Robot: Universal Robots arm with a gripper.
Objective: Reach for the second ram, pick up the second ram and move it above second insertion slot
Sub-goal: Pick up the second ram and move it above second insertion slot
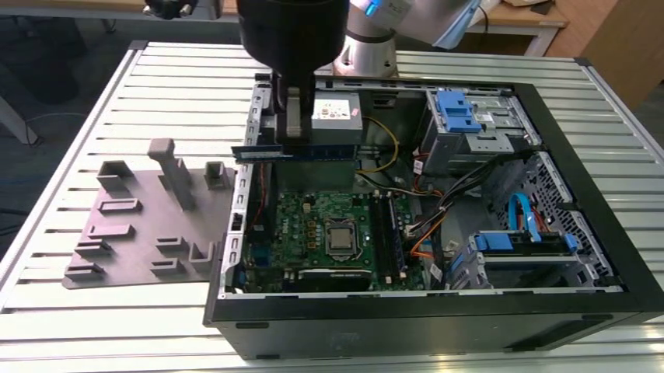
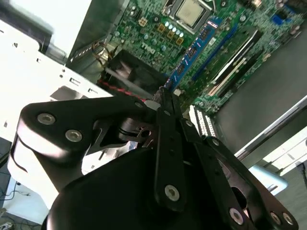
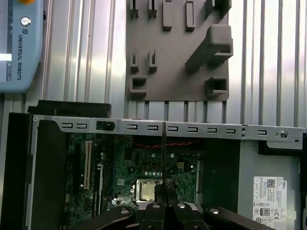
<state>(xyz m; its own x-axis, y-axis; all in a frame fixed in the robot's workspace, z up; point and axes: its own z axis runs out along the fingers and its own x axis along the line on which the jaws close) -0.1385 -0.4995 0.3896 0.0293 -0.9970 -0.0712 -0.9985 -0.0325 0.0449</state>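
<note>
My gripper (image 1: 295, 142) is shut on the second ram (image 1: 323, 151), a thin blue-green stick held level above the far side of the open computer case (image 1: 415, 311). In the second wrist view the ram (image 2: 194, 50) juts out from the gripper (image 2: 164, 98) over the motherboard (image 2: 153, 33). In the first wrist view the ram (image 3: 164, 153) is edge-on, a thin dark line rising from the gripper (image 3: 165, 188). The long memory slots (image 1: 389, 233) run beside the CPU socket (image 1: 340, 237), toward the exterior view's right and nearer the camera than the ram. In the second wrist view the slots (image 2: 229, 67) lie off to one side of the stick.
A grey fixture plate (image 1: 145, 225) with upright holders lies on the slatted table at the exterior view's left of the case. Inside the case are a power supply (image 1: 337, 116), blue-tabbed drive cages (image 1: 456, 113) and loose cables (image 1: 436, 210). A teach pendant (image 3: 21, 43) lies on the table.
</note>
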